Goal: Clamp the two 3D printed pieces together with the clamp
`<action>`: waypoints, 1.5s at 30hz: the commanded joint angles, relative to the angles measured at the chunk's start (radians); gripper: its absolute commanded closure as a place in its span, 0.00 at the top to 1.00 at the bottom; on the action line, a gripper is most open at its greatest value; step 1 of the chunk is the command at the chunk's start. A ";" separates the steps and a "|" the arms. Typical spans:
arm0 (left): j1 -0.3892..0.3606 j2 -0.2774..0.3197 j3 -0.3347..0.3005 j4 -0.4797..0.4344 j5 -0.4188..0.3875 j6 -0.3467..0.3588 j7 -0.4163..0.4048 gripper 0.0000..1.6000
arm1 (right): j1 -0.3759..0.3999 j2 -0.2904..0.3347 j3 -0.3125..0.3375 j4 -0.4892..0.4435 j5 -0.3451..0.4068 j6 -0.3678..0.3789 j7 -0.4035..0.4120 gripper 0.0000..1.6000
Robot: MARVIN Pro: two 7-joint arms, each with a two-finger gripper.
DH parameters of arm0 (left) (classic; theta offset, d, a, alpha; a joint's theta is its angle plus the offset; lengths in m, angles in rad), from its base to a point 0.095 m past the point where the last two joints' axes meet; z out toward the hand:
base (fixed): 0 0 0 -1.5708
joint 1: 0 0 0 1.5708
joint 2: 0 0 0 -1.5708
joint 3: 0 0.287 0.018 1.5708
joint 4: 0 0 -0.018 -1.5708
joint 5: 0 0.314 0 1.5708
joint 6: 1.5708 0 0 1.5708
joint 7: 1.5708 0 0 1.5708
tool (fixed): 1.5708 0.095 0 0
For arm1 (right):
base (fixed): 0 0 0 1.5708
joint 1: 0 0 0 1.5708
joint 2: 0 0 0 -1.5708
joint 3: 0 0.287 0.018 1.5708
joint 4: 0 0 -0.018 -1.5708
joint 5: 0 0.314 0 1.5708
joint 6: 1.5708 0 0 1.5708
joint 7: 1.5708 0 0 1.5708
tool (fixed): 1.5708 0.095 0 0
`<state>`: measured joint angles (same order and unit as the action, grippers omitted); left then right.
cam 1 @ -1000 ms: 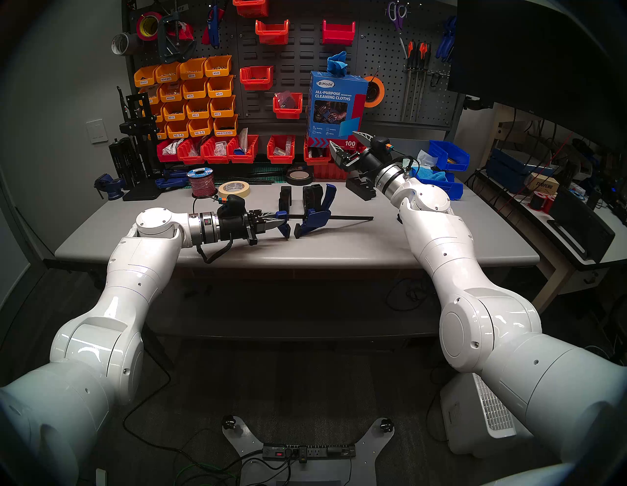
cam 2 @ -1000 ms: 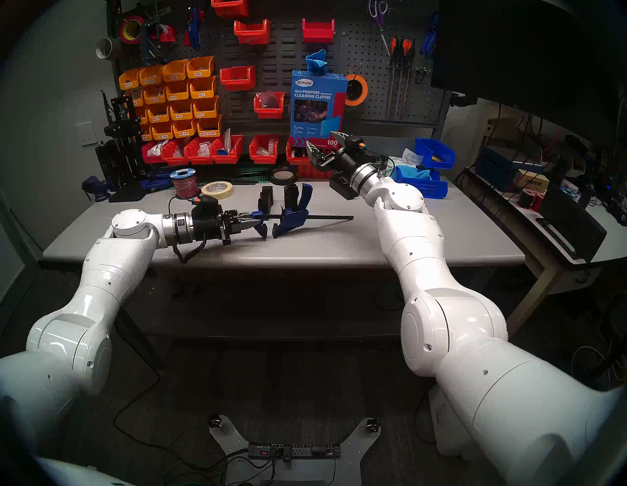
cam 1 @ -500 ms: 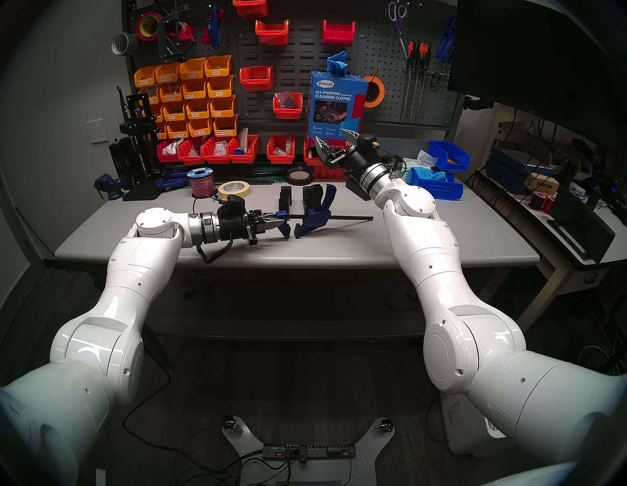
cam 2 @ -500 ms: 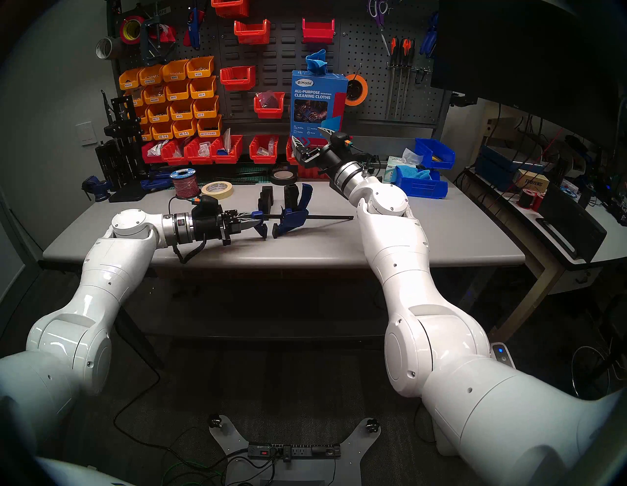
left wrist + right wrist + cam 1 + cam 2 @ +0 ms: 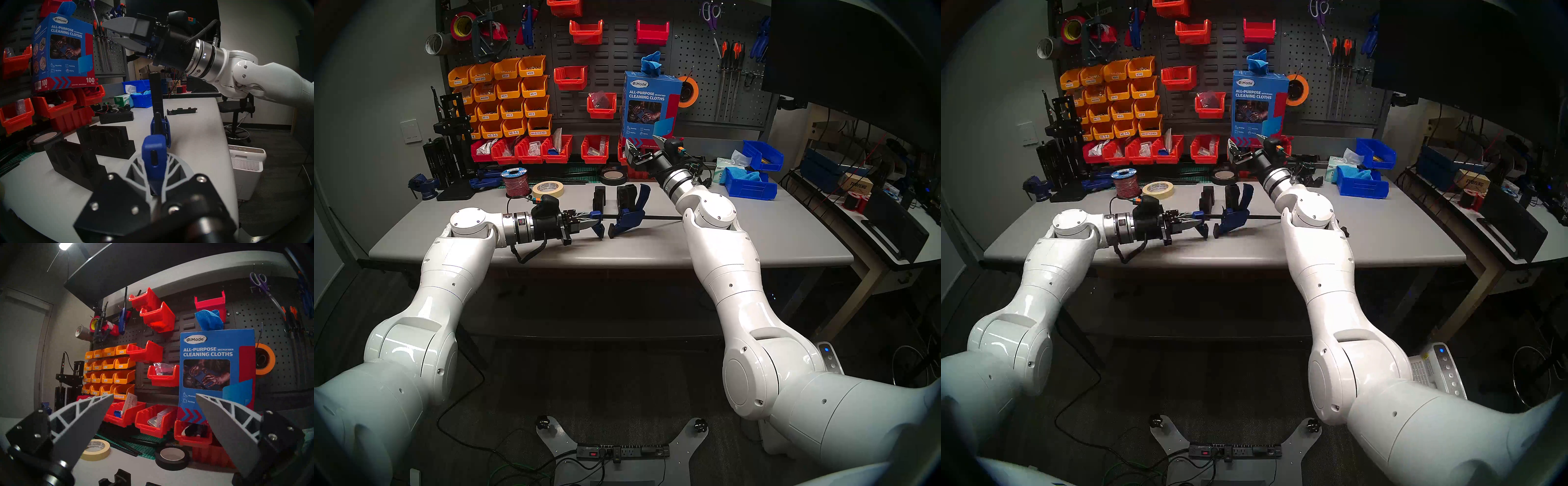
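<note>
Left gripper (image 5: 590,222) pinching the blue clamp's (image 5: 628,219) end jaw just above the grey table (image 5: 755,244), two black printed pieces (image 5: 612,197) upright just behind it, right gripper (image 5: 644,143) spread wide, raised toward the cleaning cloths box (image 5: 648,101)

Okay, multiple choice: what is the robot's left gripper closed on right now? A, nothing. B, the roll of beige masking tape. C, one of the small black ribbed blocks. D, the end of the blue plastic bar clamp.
D: the left gripper is shut on the fixed-jaw end of the blue plastic bar clamp.
</note>
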<state>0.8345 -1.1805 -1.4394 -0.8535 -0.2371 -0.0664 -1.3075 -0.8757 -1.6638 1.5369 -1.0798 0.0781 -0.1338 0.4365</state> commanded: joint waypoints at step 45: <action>-0.029 0.001 -0.010 -0.017 -0.008 -0.002 -0.001 0.00 | -0.292 -0.032 -0.067 -0.575 -0.112 0.319 -0.162 1.00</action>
<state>0.8352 -1.1808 -1.4394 -0.8538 -0.2370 -0.0690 -1.3061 -1.1579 -1.7007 1.4726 -1.5444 -0.0353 0.1509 0.2642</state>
